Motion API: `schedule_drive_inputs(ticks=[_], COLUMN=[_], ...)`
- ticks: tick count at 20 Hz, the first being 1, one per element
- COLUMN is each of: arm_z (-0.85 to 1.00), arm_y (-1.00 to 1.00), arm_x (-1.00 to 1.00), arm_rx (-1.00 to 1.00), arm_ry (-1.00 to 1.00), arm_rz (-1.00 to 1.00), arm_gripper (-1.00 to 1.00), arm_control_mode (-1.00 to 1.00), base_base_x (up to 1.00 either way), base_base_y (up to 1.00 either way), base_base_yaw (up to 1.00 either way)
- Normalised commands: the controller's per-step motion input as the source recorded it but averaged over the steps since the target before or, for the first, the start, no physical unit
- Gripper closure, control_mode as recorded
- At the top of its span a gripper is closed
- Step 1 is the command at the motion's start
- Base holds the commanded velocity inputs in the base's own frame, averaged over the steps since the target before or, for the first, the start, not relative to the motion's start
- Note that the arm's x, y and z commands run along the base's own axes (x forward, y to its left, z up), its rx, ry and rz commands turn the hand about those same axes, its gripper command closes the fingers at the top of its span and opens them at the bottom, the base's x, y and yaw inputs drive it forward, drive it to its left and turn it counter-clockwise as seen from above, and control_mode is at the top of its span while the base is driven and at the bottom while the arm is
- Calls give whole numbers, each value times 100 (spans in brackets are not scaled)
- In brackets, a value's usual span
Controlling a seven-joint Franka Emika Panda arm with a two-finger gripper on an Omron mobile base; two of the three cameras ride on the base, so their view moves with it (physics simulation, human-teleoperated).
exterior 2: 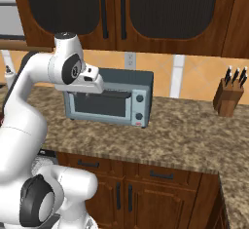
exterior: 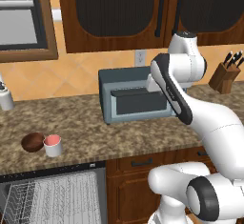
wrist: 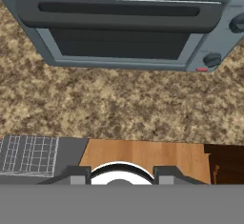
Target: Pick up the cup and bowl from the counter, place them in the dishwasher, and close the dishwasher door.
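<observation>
Up high, the white robot arm (exterior: 190,99) bent over the brown speckled stone counter (exterior: 86,123), in front of the blue-grey toaster oven (exterior: 133,99). Its gripper (wrist: 119,179) pointed down at the counter, holding nothing; its 2 dark finger tips were open. The small white cup with the pink inside (exterior: 53,145) touched the shiny dark brown bowl (exterior: 33,142) near the counter's front edge. Below them, the grey dishwasher (exterior: 52,194) stood open, showing its white wire rack (exterior: 57,199). A wooden knife block (exterior 2: 228,96) stood far right.

Even, bright rendered light — shadows faint, perhaps slightly soft.
</observation>
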Motion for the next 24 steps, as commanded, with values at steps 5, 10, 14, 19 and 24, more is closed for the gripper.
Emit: schedule_drive_inputs(ticks=[5, 10, 14, 19, 24], arm_z=[0, 0, 0, 0, 0], arm_y=[0, 0, 0, 0, 0], arm_x=[0, 0, 0, 0, 0], arm_rx=[0, 0, 0, 0, 0], arm_ry=[0, 0, 0, 0, 0], arm_rz=[0, 0, 0, 0, 0], arm_gripper=[-100, -100, -100, -100, -100], arm_control_mode=[100, 100, 100, 100, 100], base_base_x=[-1, -9, -7, -10, -26], base_base_y=[0, 1, 0, 0, 0], base_base_yaw=[0, 6, 33, 43, 50])
